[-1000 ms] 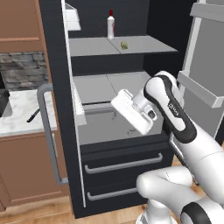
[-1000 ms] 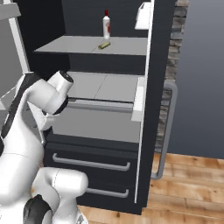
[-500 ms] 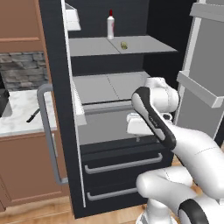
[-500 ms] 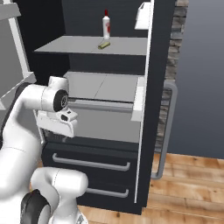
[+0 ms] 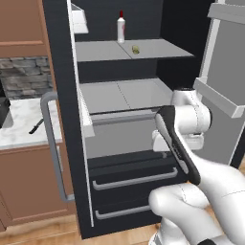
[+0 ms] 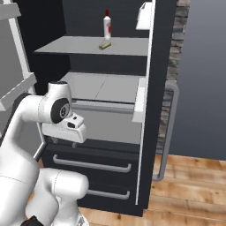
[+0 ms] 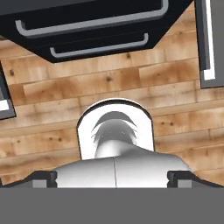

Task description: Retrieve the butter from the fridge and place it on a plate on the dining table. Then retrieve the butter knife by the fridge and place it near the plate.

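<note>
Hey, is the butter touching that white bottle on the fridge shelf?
Apart. Right base view shows bare grey shelf between the butter and the white bottle standing behind it.

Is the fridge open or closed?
Open. Both doors of the fridge are swung out, so you can see its grey shelves, with the butter and a white bottle on the top one.

Fridge [image 5: 119,158]: top cut by upper frame edge in both base views. Butter [image 5: 135,49]: upper centre, too small for detail. Butter knife [image 5: 36,127]: left edge, blade indistinct. Gripper [image 6: 76,142]: fingers visible below the hand.
</note>
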